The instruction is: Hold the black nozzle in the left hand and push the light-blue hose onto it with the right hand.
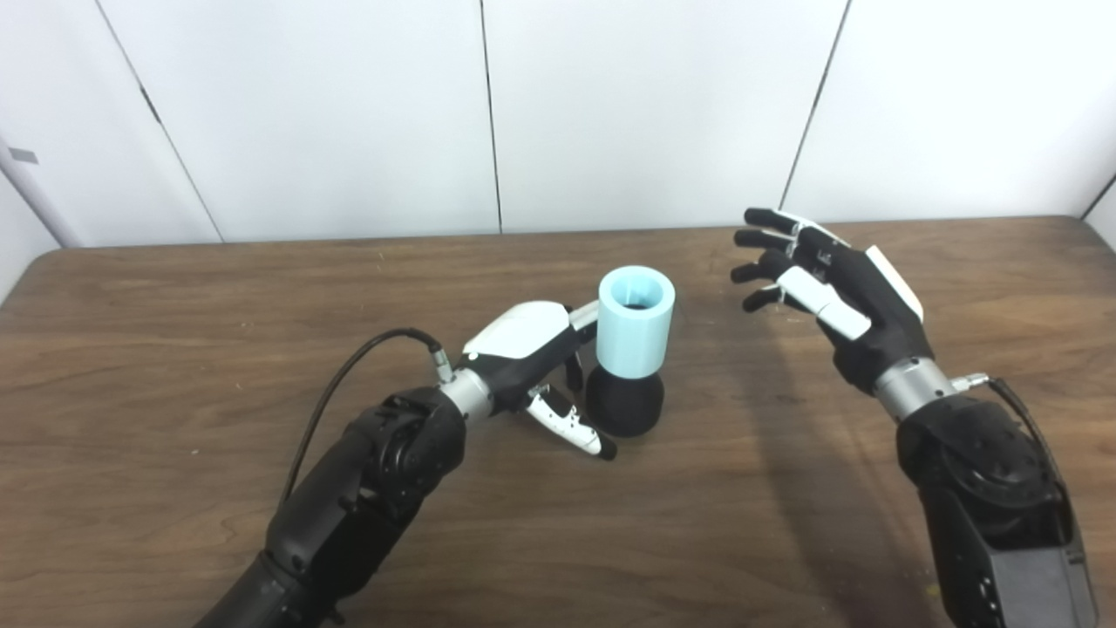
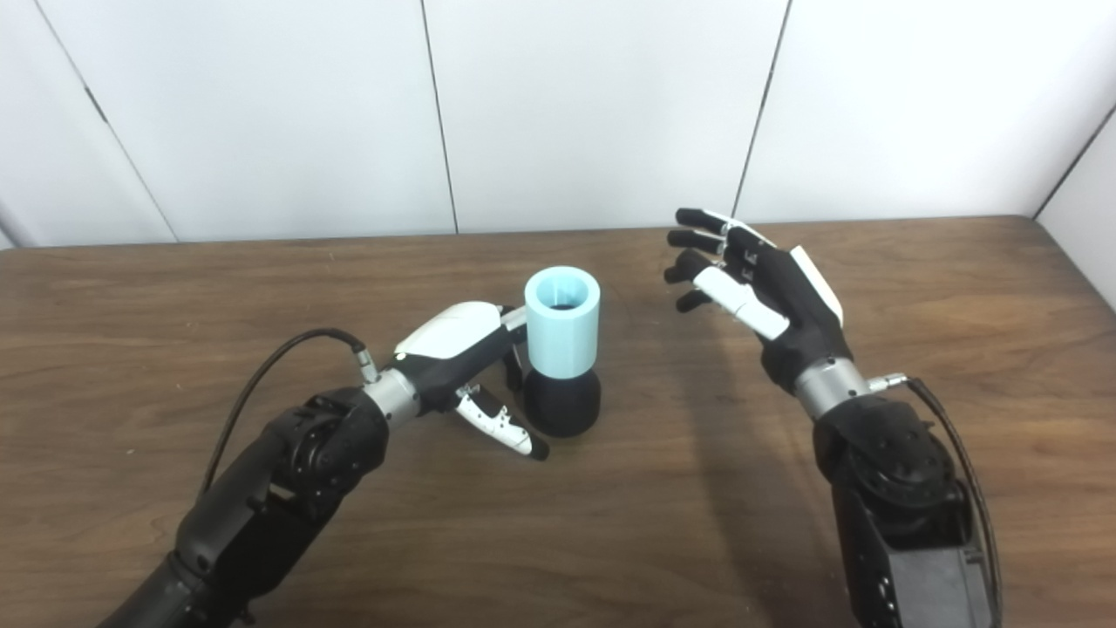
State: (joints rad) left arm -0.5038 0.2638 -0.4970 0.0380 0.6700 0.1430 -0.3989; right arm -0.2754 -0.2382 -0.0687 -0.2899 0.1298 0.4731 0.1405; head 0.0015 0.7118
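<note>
The light-blue hose point(image 1: 636, 327), a short upright cylinder with an open top, sits on the black rounded nozzle point(image 1: 624, 404), which stands on the wooden table point(image 1: 174, 349) near the middle. My left hand point(image 1: 527, 353) lies just left of the pair. Its fingers reach toward the back of the hose and its thumb points out in front of the nozzle, spread and not clamped on either. My right hand point(image 2: 754, 288) hovers open to the right of the hose, well apart from it, with fingers spread and the palm facing left.
White wall panels point(image 1: 488, 113) rise behind the table's far edge. A black cable point(image 1: 349, 384) loops from my left wrist over the table. Bare wood lies in front of and on both sides of the hose and nozzle.
</note>
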